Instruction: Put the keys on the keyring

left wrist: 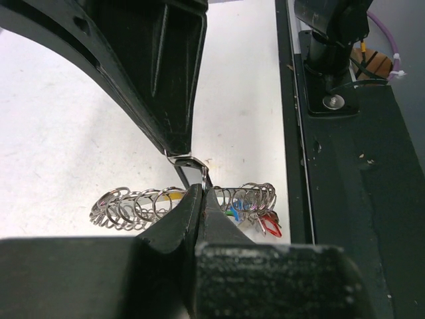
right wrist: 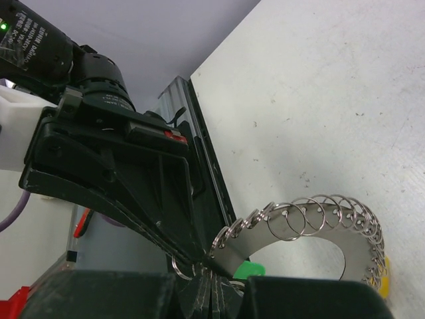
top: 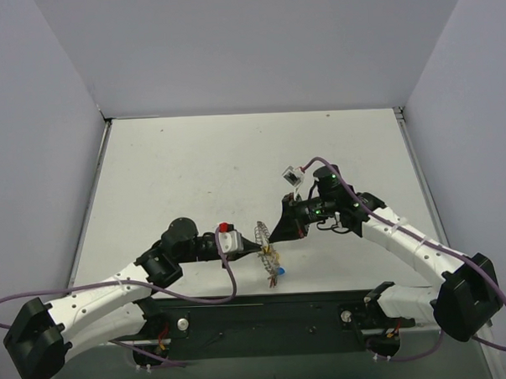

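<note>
The keyring (top: 262,238) is a curved grey metal band strung with many small wire loops, held up between both grippers near the table's front middle. My left gripper (left wrist: 201,191) is shut on one thin loop of the keyring (left wrist: 133,206). My right gripper (right wrist: 214,272) is shut on a thin loop at the keyring's middle (right wrist: 312,229), tip to tip with the left gripper's fingers (right wrist: 133,193). Keys (top: 276,270) with coloured heads hang from the ring's near end. In the left wrist view a red key (left wrist: 271,224) shows beside blue and green ones. A green key head (right wrist: 251,269) shows in the right wrist view.
The black base rail (top: 267,311) runs along the table's near edge just in front of the keys, also seen as the dark rail (left wrist: 345,199). Purple cables (top: 227,274) loop off both arms. Grey walls enclose the white table (top: 193,167) on three sides.
</note>
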`<state>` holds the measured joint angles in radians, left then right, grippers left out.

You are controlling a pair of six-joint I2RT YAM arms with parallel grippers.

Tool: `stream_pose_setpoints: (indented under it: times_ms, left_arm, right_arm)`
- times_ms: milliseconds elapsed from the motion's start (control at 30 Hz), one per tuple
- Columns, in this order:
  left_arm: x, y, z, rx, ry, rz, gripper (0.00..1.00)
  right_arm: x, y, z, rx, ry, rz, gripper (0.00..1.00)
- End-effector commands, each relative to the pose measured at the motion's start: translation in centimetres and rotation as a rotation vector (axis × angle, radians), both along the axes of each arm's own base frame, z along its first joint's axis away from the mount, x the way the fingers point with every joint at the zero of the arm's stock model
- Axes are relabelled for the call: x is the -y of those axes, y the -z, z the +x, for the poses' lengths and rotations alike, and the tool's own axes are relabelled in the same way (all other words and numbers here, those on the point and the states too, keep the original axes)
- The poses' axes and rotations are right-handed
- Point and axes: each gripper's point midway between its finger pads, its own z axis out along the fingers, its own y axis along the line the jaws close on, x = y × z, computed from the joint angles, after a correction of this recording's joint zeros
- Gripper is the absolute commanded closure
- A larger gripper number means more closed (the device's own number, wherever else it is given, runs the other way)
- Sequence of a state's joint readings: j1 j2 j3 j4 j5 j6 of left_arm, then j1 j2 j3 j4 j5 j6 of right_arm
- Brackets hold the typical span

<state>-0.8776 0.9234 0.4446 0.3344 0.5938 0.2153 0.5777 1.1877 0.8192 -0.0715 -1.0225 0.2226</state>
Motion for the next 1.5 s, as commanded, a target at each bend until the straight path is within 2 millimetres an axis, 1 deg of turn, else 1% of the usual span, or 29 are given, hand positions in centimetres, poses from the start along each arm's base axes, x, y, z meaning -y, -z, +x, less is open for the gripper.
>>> stream_pose_setpoints:
  times_ms: [0,433,533,667,867,1033,1200,1367,1467]
  left_arm:
    - [0.1,-4.5,0.8,0.128,-0.033,-0.107,1.0]
    - [0.3,-4.8,1.0,0.13,-0.033,-0.117,1.0]
    - [0.4,-4.6,0.9,0.126,-0.03,-0.115,1.0]
    - [0.3,-4.6,1.2,0.125,-0.046,-0.116,1.0]
    - [-0.1,-4.3,2.1,0.118,-0.103,-0.1,1.0]
    - [-0.4,-4.5,2.2,0.126,-0.126,-0.108,1.0]
    - [-0.8,-5.0,1.8,0.15,-0.122,-0.13,1.0]
    - [-1.0,-5.4,0.8,0.183,-0.074,-0.154,1.0]
    - [-1.1,-5.6,0.7,0.188,-0.074,-0.161,1.0]
  right_arm:
    - [-0.6,-1.4,-0.2,0.034,-0.054,0.042,1.0]
    - [-1.3,-1.4,-0.2,0.023,-0.037,0.048,1.0]
    - [-1.8,-2.0,-0.1,0.036,-0.033,0.082,1.0]
    - [-2.3,-2.4,-0.5,0.019,-0.038,0.116,1.0]
    - [-2.3,-2.0,-0.8,0.002,-0.043,0.102,1.0]
    - [-2.1,-1.6,-0.9,-0.002,-0.035,0.076,1.0]
    - [-2.0,-0.8,-0.8,-0.013,-0.025,0.051,1.0]
    - [-2.0,-0.3,-0.5,-0.015,-0.016,0.039,1.0]
    - [-2.1,-0.3,-0.5,-0.018,-0.02,0.041,1.0]
